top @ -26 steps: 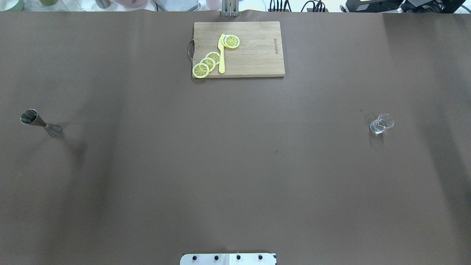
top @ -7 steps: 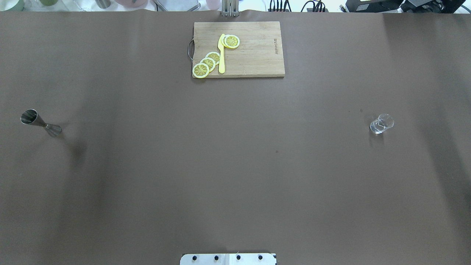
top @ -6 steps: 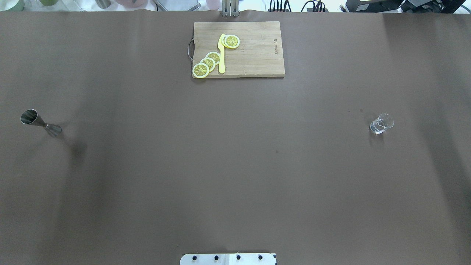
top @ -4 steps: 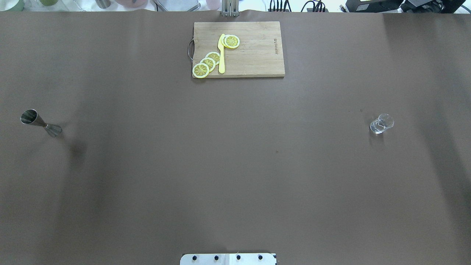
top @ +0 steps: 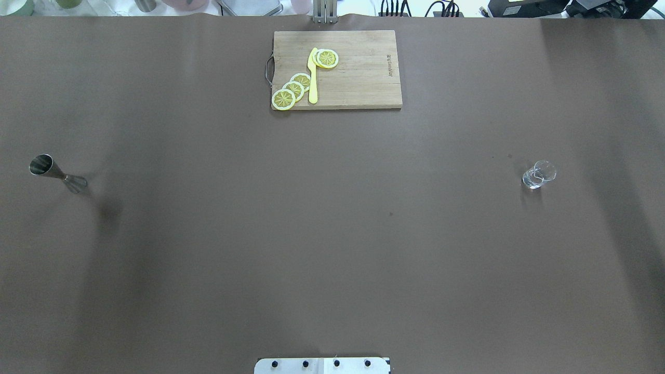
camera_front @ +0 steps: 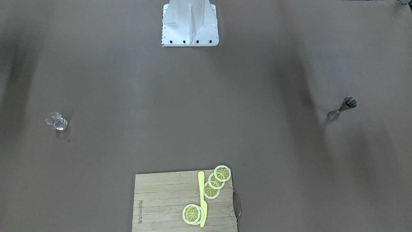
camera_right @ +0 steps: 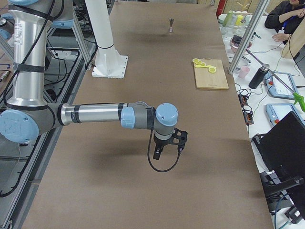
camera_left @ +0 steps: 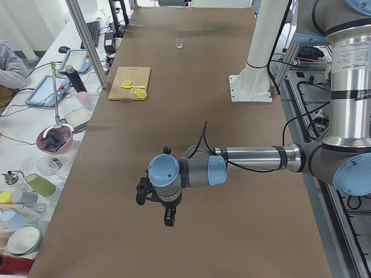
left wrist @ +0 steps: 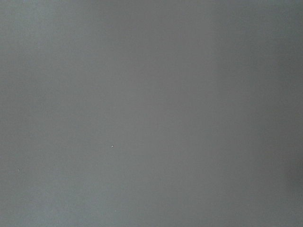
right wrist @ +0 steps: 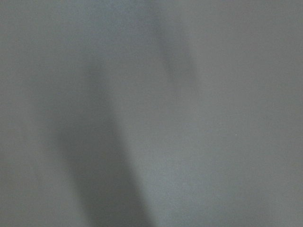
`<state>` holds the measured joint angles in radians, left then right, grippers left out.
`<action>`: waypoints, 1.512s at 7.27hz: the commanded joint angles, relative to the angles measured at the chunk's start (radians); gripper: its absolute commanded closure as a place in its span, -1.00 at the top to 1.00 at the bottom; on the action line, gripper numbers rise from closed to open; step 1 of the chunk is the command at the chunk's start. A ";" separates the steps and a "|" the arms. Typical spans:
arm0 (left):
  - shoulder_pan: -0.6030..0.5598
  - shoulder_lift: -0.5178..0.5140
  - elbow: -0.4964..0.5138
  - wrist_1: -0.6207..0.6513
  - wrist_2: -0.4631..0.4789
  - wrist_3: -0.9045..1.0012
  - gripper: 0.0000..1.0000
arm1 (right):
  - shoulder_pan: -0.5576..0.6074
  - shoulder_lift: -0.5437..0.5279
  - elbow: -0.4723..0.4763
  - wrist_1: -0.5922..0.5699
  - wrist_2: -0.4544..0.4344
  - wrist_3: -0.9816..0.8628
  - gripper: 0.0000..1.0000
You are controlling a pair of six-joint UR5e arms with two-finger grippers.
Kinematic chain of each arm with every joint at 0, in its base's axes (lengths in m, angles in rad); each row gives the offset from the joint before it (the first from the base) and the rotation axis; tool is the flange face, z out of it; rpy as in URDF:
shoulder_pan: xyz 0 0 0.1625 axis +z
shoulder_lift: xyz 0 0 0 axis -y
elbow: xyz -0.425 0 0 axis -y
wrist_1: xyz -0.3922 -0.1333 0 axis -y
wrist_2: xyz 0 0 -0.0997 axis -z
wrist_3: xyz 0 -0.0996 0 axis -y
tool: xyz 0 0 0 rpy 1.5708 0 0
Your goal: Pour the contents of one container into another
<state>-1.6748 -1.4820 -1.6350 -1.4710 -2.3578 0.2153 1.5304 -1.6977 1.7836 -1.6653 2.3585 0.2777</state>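
Observation:
The clear glass cup (top: 539,174) stands upright on the brown table at the right side; it also shows as the glass cup (camera_front: 56,121) and, far off, the glass cup (camera_left: 179,43). Far across at the left edge stands the silver jigger (top: 56,174), seen too as the jigger (camera_front: 341,108) and the jigger (camera_right: 170,25). Neither gripper appears in the overhead or front views. My left gripper (camera_left: 167,216) hangs over the table's near left end, and my right gripper (camera_right: 158,152) over the right end. I cannot tell whether either is open or shut. Both wrist views show only bare table.
A wooden cutting board (top: 363,72) lies at the far middle, holding several lemon slices (top: 293,89) and a yellow knife (top: 313,78). The robot's white base (camera_front: 190,22) is at the near middle. Bowls, bottles and tablets crowd a side bench (camera_left: 52,133).
The cup, the jigger and the board have stayed in place. Only the faint arm shadows on the table have shifted slightly.

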 commanded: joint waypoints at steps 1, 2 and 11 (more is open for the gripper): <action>0.001 0.005 0.001 0.000 -0.001 -0.001 0.98 | -0.015 -0.011 0.023 -0.002 0.002 -0.002 1.00; 0.001 0.005 0.000 -0.002 -0.003 0.001 0.98 | -0.018 -0.007 0.023 -0.001 0.001 -0.003 1.00; 0.027 -0.018 0.095 -0.399 -0.091 0.000 0.98 | -0.146 0.090 0.132 0.004 -0.002 -0.155 1.00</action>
<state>-1.6607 -1.4868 -1.5587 -1.7509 -2.4442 0.2197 1.4387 -1.6033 1.8485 -1.6626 2.3570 0.1623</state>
